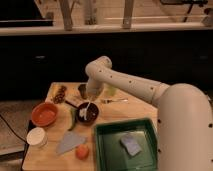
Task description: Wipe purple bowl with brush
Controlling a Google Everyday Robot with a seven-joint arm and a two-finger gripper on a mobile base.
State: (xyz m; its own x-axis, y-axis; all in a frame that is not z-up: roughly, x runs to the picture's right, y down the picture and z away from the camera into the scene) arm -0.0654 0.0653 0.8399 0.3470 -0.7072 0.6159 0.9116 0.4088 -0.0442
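A single camera sits high on the robot's own side, facing forward and down across the wooden worktop. It is close behind the arm, whose thick white upper part fills the lower right corner. The worktop fills the lower half of the frame, with a dark wall beyond its far edge. The hand hangs left of centre, just over the purple bowl.
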